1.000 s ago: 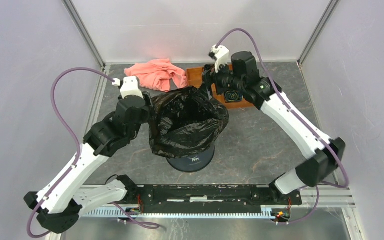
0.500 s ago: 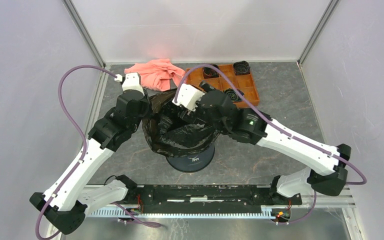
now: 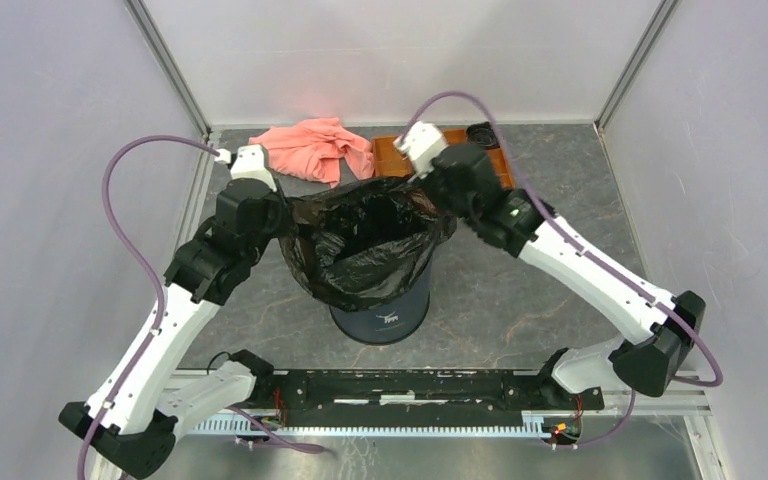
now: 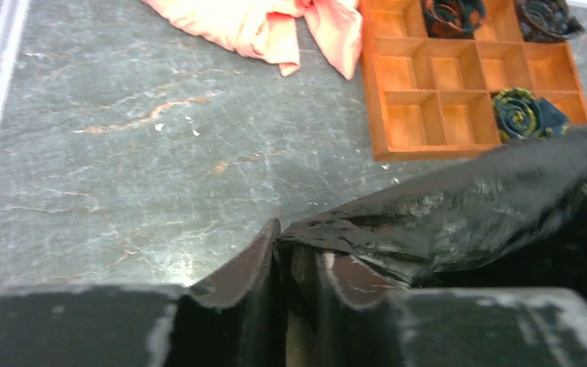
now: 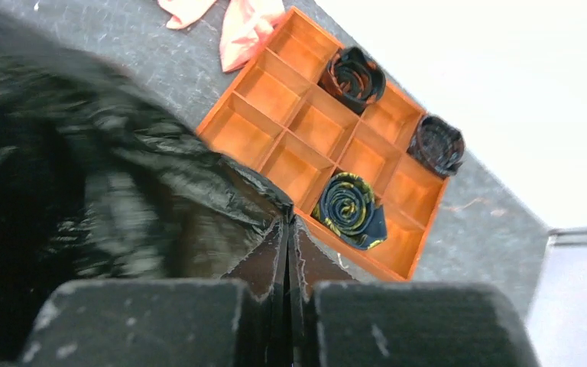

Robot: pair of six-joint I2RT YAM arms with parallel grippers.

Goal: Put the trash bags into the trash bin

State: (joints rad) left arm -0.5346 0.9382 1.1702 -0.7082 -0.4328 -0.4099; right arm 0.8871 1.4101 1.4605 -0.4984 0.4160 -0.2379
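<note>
Looks like the lining step: stretching the trash bag [image 3: 365, 255] open over the trash bin [image 3: 385, 315] at centre of the overhead frame, with the bag's body sagging down into the bucket and its glossy rim held up above the lip.

Pinching the left edge of the film with the left gripper [image 4: 287, 241], clamped on a black fold at bottom centre of its wrist view. Doing the same on the upper-right edge with the right gripper [image 5: 288, 229], pressed tight together with a sliver of film caught between, bottom centre of that view.

Probably calls next for drawing both pinches outward and down, to fold the rim over the bucket's lip or feed the slack deeper inside. Needs a matched pace on both sides; otherwise risks tearing the thin film or tugging the bin sideways.

As for writing: only a small white logo [image 3: 391, 319] low on the bin's wall, lower centre of the overhead frame, too small to read. Nothing legible elsewhere.

Also up top: a salmon-pink cloth [image 3: 315, 148] at upper left of centre, and an orange compartment tray [image 5: 313, 145] with rolled neckties [image 5: 349, 208] in a few cells.
</note>
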